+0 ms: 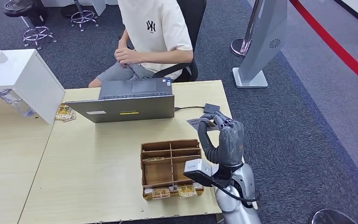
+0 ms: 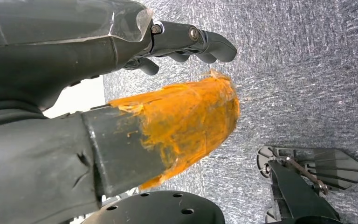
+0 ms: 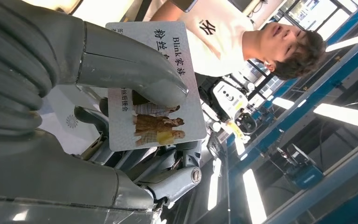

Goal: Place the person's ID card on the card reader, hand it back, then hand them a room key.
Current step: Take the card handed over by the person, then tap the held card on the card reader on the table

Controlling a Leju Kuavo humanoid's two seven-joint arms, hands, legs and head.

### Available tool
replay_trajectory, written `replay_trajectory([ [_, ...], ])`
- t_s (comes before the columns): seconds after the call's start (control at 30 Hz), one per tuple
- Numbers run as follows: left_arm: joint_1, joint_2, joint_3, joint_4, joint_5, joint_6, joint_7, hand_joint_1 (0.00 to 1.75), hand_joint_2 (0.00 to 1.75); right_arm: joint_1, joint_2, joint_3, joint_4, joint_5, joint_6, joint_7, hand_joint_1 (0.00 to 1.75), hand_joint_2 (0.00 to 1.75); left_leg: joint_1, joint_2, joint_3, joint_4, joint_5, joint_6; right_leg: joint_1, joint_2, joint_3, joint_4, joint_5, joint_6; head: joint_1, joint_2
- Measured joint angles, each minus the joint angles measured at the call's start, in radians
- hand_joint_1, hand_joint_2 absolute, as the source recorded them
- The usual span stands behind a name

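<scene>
Right robot hand (image 1: 224,135) pinches the printed card (image 3: 154,84) upright near the small black card reader (image 1: 211,108), presumably lining up to scan; left robot hand (image 2: 186,42) hangs empty, fingers loosely apart.

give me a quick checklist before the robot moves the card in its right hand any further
1. Grip: right hand holds the white printed card between thumb and fingers: ok.
2. Small dark square card reader on the pale wooden table, near the hand: ok.
3. Card on the reader: not ok, it is held above the table.
4. Person in a cream T-shirt seated behind the grey laptop: ok.
5. Room keys in the brown cardboard divider box: cannot tell.
6. Left hand holds nothing: ok.
</scene>
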State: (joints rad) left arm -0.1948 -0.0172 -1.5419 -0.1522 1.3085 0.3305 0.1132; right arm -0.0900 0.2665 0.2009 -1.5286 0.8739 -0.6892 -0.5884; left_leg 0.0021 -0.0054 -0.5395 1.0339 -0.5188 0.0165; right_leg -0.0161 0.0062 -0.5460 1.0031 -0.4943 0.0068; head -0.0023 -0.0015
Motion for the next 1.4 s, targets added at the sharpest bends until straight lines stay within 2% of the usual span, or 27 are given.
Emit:
replay_trajectory([
  [0.17,0.004,0.001,0.0,0.0,0.019,0.013,-0.018,0.0,0.0,0.042,-0.04,0.083,-0.055,-0.436,0.086,0.082,1.75,1.75,0.0,0.0,0.0,0.0,0.0,0.0,0.0,-0.001,0.0,0.0,0.0,0.0,0.0,0.0],
  [0.27,0.009,0.004,0.0,0.0,0.033,0.02,-0.029,0.0,0.0,0.088,-0.071,0.11,-0.12,-0.625,0.15,0.094,1.75,1.75,0.0,-0.001,0.0,0.0,0.0,0.0,0.0,-0.001,0.0,0.0,0.0,0.0,0.0,0.0],
  [0.43,0.016,0.009,0.004,0.0,0.055,0.031,-0.041,0.0,0.0,0.171,-0.118,0.107,-0.193,-0.806,0.244,0.106,1.75,1.75,0.0,-0.001,-0.001,0.0,-0.001,0.0,0.0,0.0,0.0,-0.001,0.0,0.0,0.0,0.0],
  [0.67,0.017,0.014,0.005,0.005,0.066,0.036,-0.042,0.0,0.0,0.237,-0.161,0.053,-0.22,-0.942,0.328,0.123,1.75,1.75,0.0,-0.001,0.0,0.0,0.0,0.0,0.0,-0.001,0.0,-0.001,0.0,0.0,0.0,0.0],
  [0.8,0.016,0.017,0.006,0.006,0.068,0.037,-0.042,0.0,0.0,0.276,-0.188,0.002,-0.237,-0.968,0.344,0.133,1.75,1.75,0.0,0.0,0.0,0.0,0.0,0.0,0.0,-0.001,0.0,-0.001,0.0,0.0,0.0,0.0],
  [1.07,0.01,0.025,0.006,0.006,0.064,0.037,-0.035,0.0,0.0,0.339,-0.247,-0.132,-0.25,-0.91,0.388,0.184,1.75,1.75,0.0,0.0,0.0,0.0,0.0,0.0,0.0,-0.001,0.0,-0.001,0.0,0.0,0.0,0.0],
  [1.23,0.006,0.028,0.005,0.006,0.061,0.036,-0.03,0.0,0.0,0.348,-0.261,-0.226,-0.218,-0.833,0.423,0.223,1.75,1.75,0.0,0.0,0.0,0.0,0.0,0.0,0.0,-0.001,0.0,-0.001,0.0,0.0,0.0,0.0],
  [1.4,0.006,0.032,0.005,0.006,0.061,0.035,-0.03,0.0,0.0,0.337,-0.271,-0.28,-0.129,-0.715,0.429,0.248,1.75,1.75,0.0,0.0,0.0,0.0,0.0,0.0,0.0,0.0,0.0,-0.001,0.0,0.0,0.0,0.0],
])
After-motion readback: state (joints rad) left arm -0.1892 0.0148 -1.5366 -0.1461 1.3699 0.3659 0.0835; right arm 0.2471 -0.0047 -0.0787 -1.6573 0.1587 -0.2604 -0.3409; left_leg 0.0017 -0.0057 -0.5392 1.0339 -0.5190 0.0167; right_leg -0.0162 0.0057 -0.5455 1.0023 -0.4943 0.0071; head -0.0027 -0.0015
